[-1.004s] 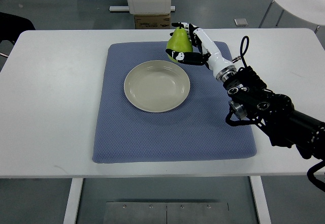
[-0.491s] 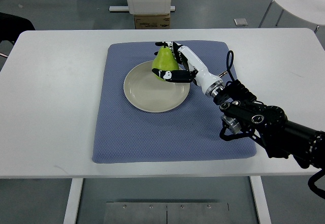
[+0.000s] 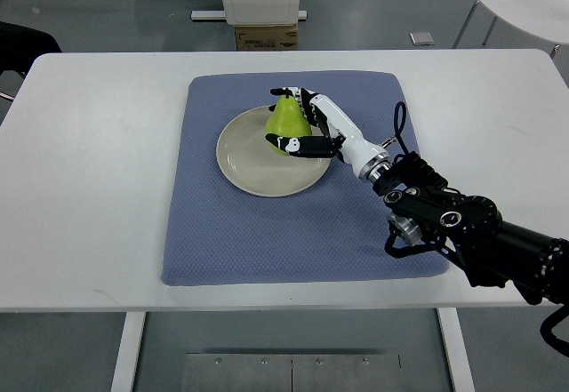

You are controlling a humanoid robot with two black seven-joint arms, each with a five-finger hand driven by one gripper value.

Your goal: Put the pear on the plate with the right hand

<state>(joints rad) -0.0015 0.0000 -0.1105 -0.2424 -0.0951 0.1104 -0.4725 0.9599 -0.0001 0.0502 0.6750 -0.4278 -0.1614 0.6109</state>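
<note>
Now right hand (image 3: pixel 307 124) gripping pear (image 3: pixel 286 119), over plate (image 3: pixel 244 164) (upright)

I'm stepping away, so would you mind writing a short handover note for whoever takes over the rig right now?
Right hand: shut on the pear, fingers wrapped around it.
Left hand: not in view.
Pear: upright, over the far right part of the plate; whether it already touches the plate cannot be told.
Plate: on the blue mat, on the white table.
Done: pear picked up and brought to the plate.
Left: set it down if it is not down yet, open the fingers, pull the hand away.
</note>
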